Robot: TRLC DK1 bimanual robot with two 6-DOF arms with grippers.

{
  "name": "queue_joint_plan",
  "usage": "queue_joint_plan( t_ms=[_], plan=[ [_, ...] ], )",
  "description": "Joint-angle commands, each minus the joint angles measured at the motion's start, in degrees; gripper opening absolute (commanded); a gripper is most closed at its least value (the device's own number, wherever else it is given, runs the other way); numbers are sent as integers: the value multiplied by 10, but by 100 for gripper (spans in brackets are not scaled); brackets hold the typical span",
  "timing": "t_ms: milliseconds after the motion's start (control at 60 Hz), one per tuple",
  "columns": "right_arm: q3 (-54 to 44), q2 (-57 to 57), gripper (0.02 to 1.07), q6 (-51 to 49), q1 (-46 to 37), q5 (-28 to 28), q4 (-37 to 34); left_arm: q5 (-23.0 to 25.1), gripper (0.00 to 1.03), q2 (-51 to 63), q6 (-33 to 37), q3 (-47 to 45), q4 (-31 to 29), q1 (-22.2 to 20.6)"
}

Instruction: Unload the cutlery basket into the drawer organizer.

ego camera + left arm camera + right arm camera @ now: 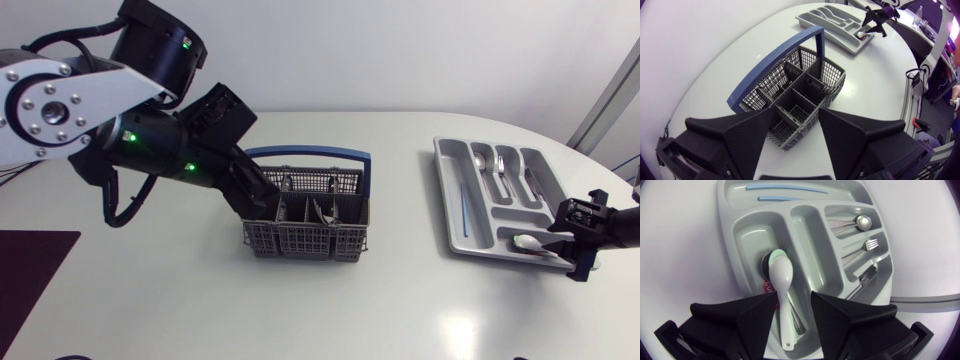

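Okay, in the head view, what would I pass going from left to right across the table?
left arm → cutlery basket → drawer organizer → right pincer

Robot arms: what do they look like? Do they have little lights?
The left arm has a silver-grey link with round bolts, black joints, small green lights and looping black cables. The right arm shows only black. Both have broad, black, wedge-shaped fingers with a ribbed texture.
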Motion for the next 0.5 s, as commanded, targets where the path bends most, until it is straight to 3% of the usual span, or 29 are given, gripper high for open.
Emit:
queue_joint_plan(
  t_ms=[0,133,317,483],
  plan=[
    [6,-38,75,28,10,0,0,-3,66,-14,13,-20,-3,-2],
    [4,-89,82,88,28,0,-18,-7,66,-21,14,-45,0,-9],
    [-10,-166,82,177,73,-27,-88,-7,66,-30,14,-75,17,-14],
    [-96,-321,82,298,212,-35,-93,-7,66,-30,13,-106,40,-36]
  ],
)
